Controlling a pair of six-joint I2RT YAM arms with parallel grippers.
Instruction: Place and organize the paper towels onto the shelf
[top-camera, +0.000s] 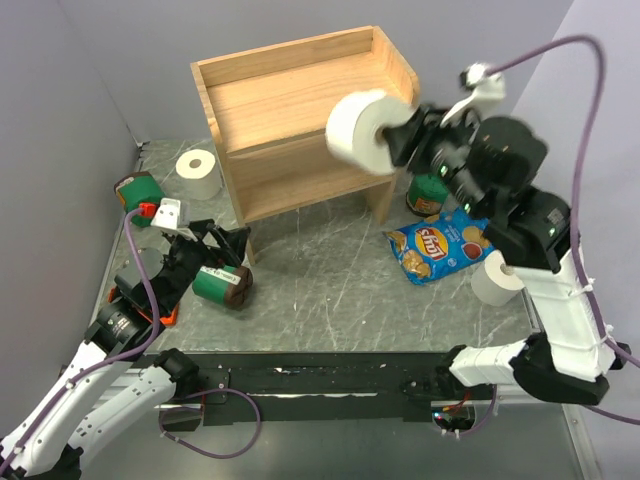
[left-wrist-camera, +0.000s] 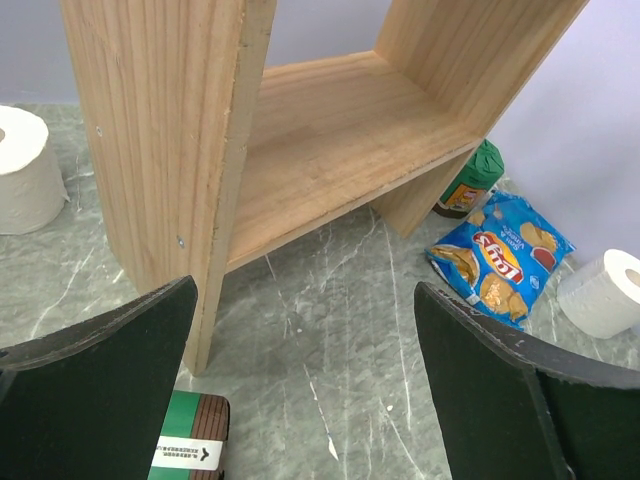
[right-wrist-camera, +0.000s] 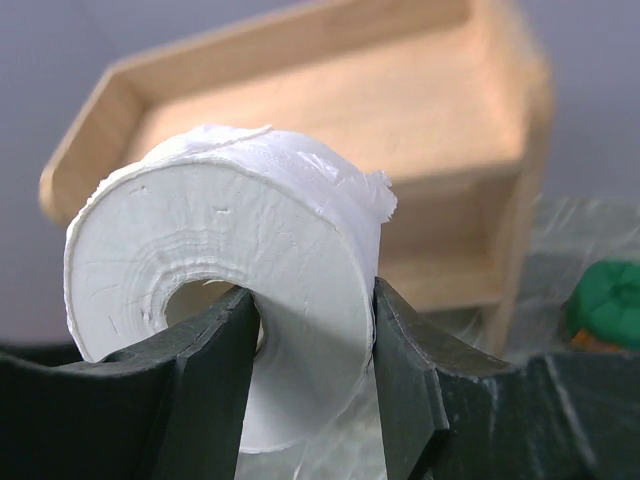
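My right gripper (top-camera: 396, 133) is shut on a white paper towel roll (top-camera: 358, 130), one finger in its core hole and one outside its wall (right-wrist-camera: 300, 300), and holds it in the air above the right part of the wooden shelf's (top-camera: 290, 95) top tier. A second roll (top-camera: 199, 174) stands on the table left of the shelf, seen also in the left wrist view (left-wrist-camera: 25, 170). A third roll (top-camera: 497, 277) stands at the right by my right arm (left-wrist-camera: 605, 290). My left gripper (top-camera: 228, 247) is open and empty, high over the table left of the shelf's front leg.
A green package with a brown end (top-camera: 222, 284) lies under my left gripper. Another green package (top-camera: 138, 197) sits at the far left, and one (top-camera: 425, 195) stands by the shelf's right leg. A blue chip bag (top-camera: 440, 245) lies at the right.
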